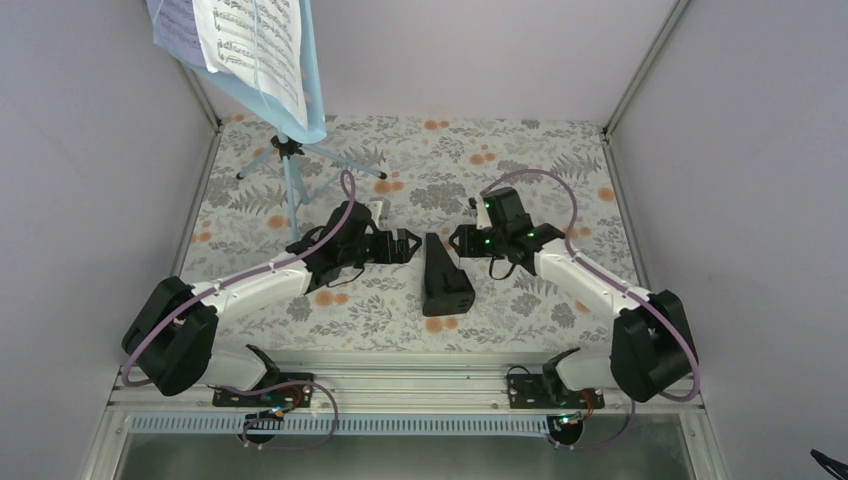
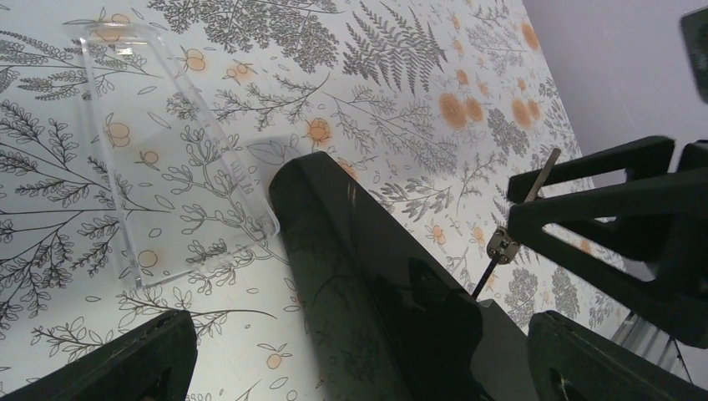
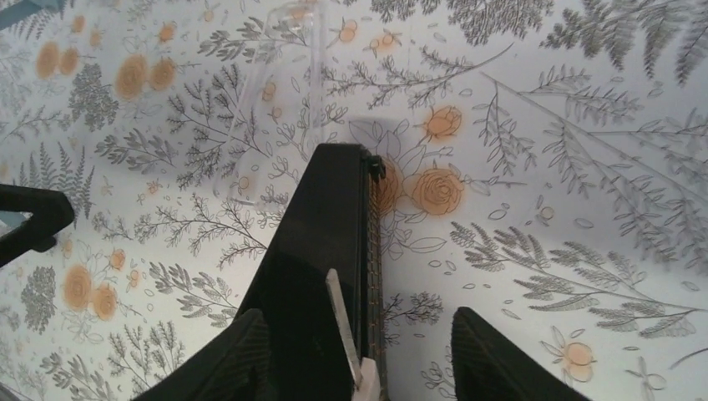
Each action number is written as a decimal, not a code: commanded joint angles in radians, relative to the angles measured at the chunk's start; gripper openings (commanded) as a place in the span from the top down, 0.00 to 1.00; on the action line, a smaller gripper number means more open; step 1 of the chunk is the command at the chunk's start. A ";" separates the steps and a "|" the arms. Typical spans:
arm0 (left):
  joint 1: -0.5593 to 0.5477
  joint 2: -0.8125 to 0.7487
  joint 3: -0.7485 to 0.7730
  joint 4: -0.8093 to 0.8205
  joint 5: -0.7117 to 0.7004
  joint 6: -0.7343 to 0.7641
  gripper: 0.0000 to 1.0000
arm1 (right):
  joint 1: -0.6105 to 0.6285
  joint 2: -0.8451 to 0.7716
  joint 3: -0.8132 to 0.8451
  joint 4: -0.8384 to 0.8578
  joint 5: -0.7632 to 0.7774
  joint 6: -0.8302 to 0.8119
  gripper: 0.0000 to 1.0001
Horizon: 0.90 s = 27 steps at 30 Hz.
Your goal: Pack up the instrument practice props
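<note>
Left pincer (image 1: 408,246) is released, its two fingers spread wide to the left of the black metronome (image 1: 443,280) without pressing on it. The right pincer (image 1: 460,240) faces it from the other side. Its fingers are at the metronome's pendulum rod: in my right wrist view one finger (image 3: 238,359) overlaps the black body without touching it, while bare cloth shows between the body and the other finger. I therefore call it released, not grasping.

The metronome sits on the floral table cloth (image 1: 540,180) between the two arms, about mid-table, with its wide end toward me and its narrow end pointing far. A thin pendulum rod (image 2: 501,251) sticks out from one face toward the right pincer. The metronome lies rather than stands.

A clear plastic cover (image 2: 167,150) lies flat on the cloth just beside the narrow end, on the left — whether they touch I cannot say.

Farther back on the left, the light blue music stand (image 1: 289,190) is upright on thin tripod legs, well apart from both pincers. On its desk rests a white sheet-music page (image 1: 255,45), and a lavender page (image 1: 172,25) hangs at its left edge.
</note>
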 commanded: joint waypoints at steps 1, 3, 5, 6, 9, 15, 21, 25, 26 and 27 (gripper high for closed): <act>-0.002 -0.015 -0.002 -0.001 -0.016 -0.007 0.02 | 0.040 0.045 0.010 0.046 0.072 0.002 0.55; -0.003 -0.018 -0.003 -0.001 -0.018 -0.008 0.02 | 0.056 0.062 0.022 0.047 0.101 0.003 0.72; -0.003 -0.020 -0.004 0.000 -0.024 -0.008 0.02 | 0.072 0.064 0.030 0.047 0.124 0.006 0.88; -0.003 -0.018 -0.006 0.001 -0.027 -0.008 0.02 | 0.081 0.057 0.030 0.053 0.133 0.010 0.95; -0.001 -0.010 -0.008 0.016 -0.017 -0.011 0.01 | 0.105 0.009 0.011 0.094 0.145 0.015 0.96; -0.001 0.027 0.014 0.075 0.062 -0.009 0.00 | 0.125 -0.139 -0.091 0.210 0.163 -0.007 0.96; -0.001 0.042 0.018 0.108 0.063 0.014 0.00 | 0.127 -0.254 -0.208 0.312 0.171 -0.017 0.96; 0.015 0.059 -0.014 0.217 0.102 0.030 0.00 | 0.127 -0.309 -0.253 0.352 0.165 -0.023 0.96; 0.021 0.076 -0.015 0.240 0.119 0.028 0.00 | 0.127 -0.315 -0.258 0.354 0.163 -0.027 0.96; 0.025 0.096 -0.005 0.248 0.129 0.028 0.00 | 0.127 -0.321 -0.262 0.357 0.161 -0.029 0.96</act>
